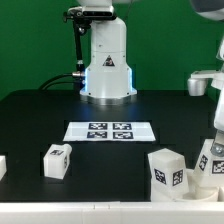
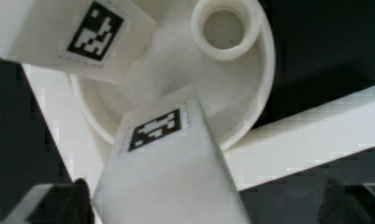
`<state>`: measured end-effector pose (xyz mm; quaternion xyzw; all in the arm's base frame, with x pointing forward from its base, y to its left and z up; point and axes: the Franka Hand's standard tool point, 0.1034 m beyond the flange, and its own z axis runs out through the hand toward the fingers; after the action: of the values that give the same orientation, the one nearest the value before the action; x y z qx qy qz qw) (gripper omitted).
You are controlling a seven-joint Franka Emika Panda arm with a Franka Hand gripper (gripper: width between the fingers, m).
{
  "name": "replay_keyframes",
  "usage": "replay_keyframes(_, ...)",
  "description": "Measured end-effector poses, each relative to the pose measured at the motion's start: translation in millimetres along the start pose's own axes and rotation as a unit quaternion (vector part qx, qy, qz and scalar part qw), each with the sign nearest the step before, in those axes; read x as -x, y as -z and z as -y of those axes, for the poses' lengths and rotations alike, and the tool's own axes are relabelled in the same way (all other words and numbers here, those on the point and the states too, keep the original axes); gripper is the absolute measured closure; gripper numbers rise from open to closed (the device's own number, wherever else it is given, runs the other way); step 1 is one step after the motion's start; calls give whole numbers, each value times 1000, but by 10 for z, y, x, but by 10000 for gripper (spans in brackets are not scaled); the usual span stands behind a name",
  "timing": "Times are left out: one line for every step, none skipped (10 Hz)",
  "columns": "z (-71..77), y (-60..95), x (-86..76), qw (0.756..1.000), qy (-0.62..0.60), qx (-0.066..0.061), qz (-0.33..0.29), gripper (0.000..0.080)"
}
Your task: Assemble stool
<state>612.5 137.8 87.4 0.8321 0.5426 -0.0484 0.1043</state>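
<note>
In the wrist view my gripper (image 2: 166, 212) is open by a white stool leg (image 2: 163, 150) with a black-and-white tag. The dark fingers (image 2: 59, 205) stand open on both of its sides. The leg's far end lies against the round white seat (image 2: 237, 70), just below the seat's round socket hole. A second tagged leg (image 2: 77, 35) stands upright on the seat. In the exterior view the gripper (image 1: 214, 140) is at the far right edge, over the seat (image 1: 205, 187), and mostly cut off. A chunky leg (image 1: 166, 168) stands on the seat.
The marker board (image 1: 108, 130) lies mid-table in front of the robot base (image 1: 107, 60). Another loose leg (image 1: 56, 160) sits at the exterior view's left, and a further white part (image 1: 2, 166) shows at the left edge. A white bar (image 2: 326, 125) runs beside the seat.
</note>
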Motion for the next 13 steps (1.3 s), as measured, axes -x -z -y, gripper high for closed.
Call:
replay_keyframes(-1,0,1,1000,-18,0,0,327)
replay_keyframes(-15,8,2,1000,-28,1,-1,327)
replay_keyframes(-17,8,3,998,-68,1,-2,363)
replay_keyframes(-18,8,4,994,-107,1,-1,363)
replay_keyframes(-19,8,5,991,-133,1,-2,363)
replay_keyframes(-19,6,7,985,-174,1,-1,363)
replay_keyframes(-25,2,13,974,-224,1,-1,363)
replay_keyframes(-25,-1,31,949,-315,-1,3,468)
replay_keyframes(-30,-2,46,928,-372,-3,9,466)
replay_keyframes(-31,-2,45,920,-392,-2,8,466)
replay_keyframes(-32,-2,46,910,-415,-2,8,466)
replay_keyframes(-34,-1,47,895,-447,-2,8,466)
replay_keyframes(-35,-1,49,883,-469,-1,8,466)
